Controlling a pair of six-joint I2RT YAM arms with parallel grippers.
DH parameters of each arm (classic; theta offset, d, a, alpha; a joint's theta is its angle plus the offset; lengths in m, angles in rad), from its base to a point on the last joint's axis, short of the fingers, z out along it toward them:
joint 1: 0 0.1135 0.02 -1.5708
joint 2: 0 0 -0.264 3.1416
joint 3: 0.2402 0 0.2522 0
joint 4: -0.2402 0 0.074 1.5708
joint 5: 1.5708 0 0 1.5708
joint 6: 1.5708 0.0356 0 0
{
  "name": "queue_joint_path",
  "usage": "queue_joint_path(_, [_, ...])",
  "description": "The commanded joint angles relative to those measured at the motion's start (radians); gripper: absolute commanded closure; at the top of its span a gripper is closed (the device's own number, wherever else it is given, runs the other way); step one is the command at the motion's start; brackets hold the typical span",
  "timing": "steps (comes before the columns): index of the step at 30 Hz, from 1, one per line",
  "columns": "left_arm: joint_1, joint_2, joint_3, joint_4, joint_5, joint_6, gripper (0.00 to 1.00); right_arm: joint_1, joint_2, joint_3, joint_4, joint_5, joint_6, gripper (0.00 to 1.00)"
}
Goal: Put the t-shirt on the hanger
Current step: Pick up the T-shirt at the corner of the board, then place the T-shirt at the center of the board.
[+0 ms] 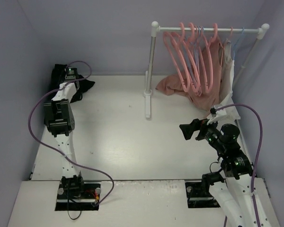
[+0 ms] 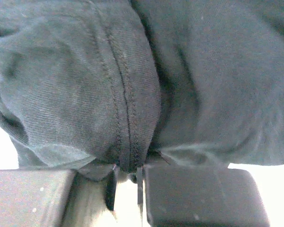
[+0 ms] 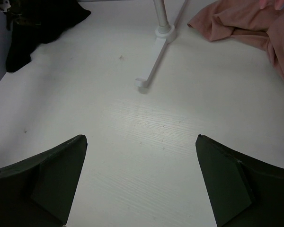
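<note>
Black short-sleeved fabric t-shirt (image 1: 84, 86) lies bunched at 10 o'clock on the white surface (image 1: 113, 137), by the far-left wall. Left hand (image 2: 128, 177) is pinching its stitched seam. Step judged: pick-up. The next move calls for lifting, spreading the cloth and finding the neck. Right hand (image 1: 190, 131) is spread and empty at 4 o'clock. Thick pink plastic hangers (image 1: 180, 61) hang on the white rail (image 1: 208, 29) at 1 o'clock: at least four, overlapping. One t-shirt, one dusty-pink garment (image 1: 173, 85), two hands.

Black t-shirt (image 2: 189, 80) fills the left wrist view, cut off at three edges; the fingers (image 2: 199, 198) below it are blurred. From above, the left arm (image 1: 59, 118) hides much of it.
</note>
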Motion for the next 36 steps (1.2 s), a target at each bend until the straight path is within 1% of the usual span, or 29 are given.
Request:
queue_joint_path(1, [-0.162,-0.434,-0.107,0.059,-0.009,0.022,1.0,0.012,0.029,0.059,0.095,-0.043,-0.012,0.05])
queue_joint_path(2, [-0.204,-0.525,-0.141,0.05,-0.016,0.013,1.0,0.013,0.032,0.067,0.098,-0.05,-0.006,0.05])
queue_joint_path(3, [-0.249,-0.576,-0.178,0.038,-0.03,0.006,1.0,0.013,0.036,0.076,0.102,-0.057,0.003,0.06])
queue_joint_path(4, [-0.273,-0.659,-0.191,0.025,-0.064,-0.028,1.0,0.015,0.036,0.081,0.102,-0.06,0.015,0.06])
queue_joint_path(5, [-0.322,-0.704,-0.208,-0.011,-0.074,-0.045,1.0,0.015,0.039,0.087,0.103,-0.056,0.021,0.06])
queue_joint_path(7, [-0.363,-0.807,-0.253,-0.061,-0.071,-0.114,1.0,0.015,0.043,0.101,0.105,-0.055,0.032,0.06])
queue_joint_path(9, [-0.426,-0.887,-0.321,-0.09,-0.057,-0.158,1.0,0.016,0.048,0.109,0.105,-0.057,0.051,0.05])
queue_joint_path(10, [-0.428,-0.928,-0.368,-0.085,-0.054,-0.177,1.0,0.016,0.048,0.112,0.106,-0.063,0.054,0.05])
queue_joint_path(12, [-0.505,-1.042,-0.533,-0.083,-0.027,-0.259,1.0,0.018,0.063,0.111,0.113,-0.077,0.063,0.05])
queue_joint_path(13, [-0.524,-1.061,-0.56,-0.085,0.0,-0.273,1.0,0.018,0.07,0.111,0.114,-0.085,0.066,0.05])
queue_joint_path(14, [-0.535,-1.1,-0.629,-0.084,0.054,-0.311,0.9,0.02,0.083,0.11,0.115,-0.098,0.07,0.05])
queue_joint_path(15, [-0.546,-1.15,-0.725,-0.081,0.093,-0.362,0.69,0.023,0.093,0.108,0.116,-0.107,0.073,0.04])
queue_joint_path(16, [-0.553,-1.197,-0.792,-0.082,0.127,-0.393,0.55,0.027,0.106,0.105,0.118,-0.112,0.075,0.04])
queue_joint_path(17, [-0.557,-1.235,-0.836,-0.085,0.157,-0.407,0.48,0.033,0.119,0.1,0.123,-0.116,0.075,0.04])
queue_joint_path(19, [-0.562,-1.286,-0.959,-0.1,0.171,-0.425,0.32,0.054,0.144,0.083,0.133,-0.098,0.072,0.04])
queue_joint_path(21, [-0.561,-1.34,-1.014,-0.123,0.169,-0.426,0.27,0.083,0.188,0.067,0.148,-0.053,0.073,0.07])
queue_joint_path(24, [-0.562,-1.356,-1.007,-0.187,0.163,-0.434,0.25,0.166,0.259,0.048,0.201,-0.006,0.085,0.13])
queue_joint_path(26, [-0.562,-1.348,-0.964,-0.239,0.166,-0.418,0.25,0.302,0.348,0.045,0.242,0.068,0.074,0.19])
queue_joint_path(29, [-0.562,-1.346,-0.945,-0.241,0.226,-0.398,0.25,0.484,0.449,0.064,0.264,0.217,-0.004,0.2])
queue_joint_path(30, [-0.562,-1.337,-0.94,-0.241,0.244,-0.399,0.25,0.514,0.503,0.068,0.268,0.252,-0.027,0.2])
queue_joint_path(31, [-0.562,-1.324,-0.937,-0.24,0.249,-0.403,0.25,0.532,0.538,0.07,0.275,0.254,-0.049,0.2])
queue_joint_path(33, [-0.562,-1.271,-0.919,-0.24,0.263,-0.413,0.25,0.543,0.617,0.069,0.319,0.248,-0.066,0.2])
queue_joint_path(36, [-0.562,-1.159,-0.864,-0.237,0.274,-0.421,0.25,0.542,0.714,0.062,0.399,0.241,-0.044,0.2])
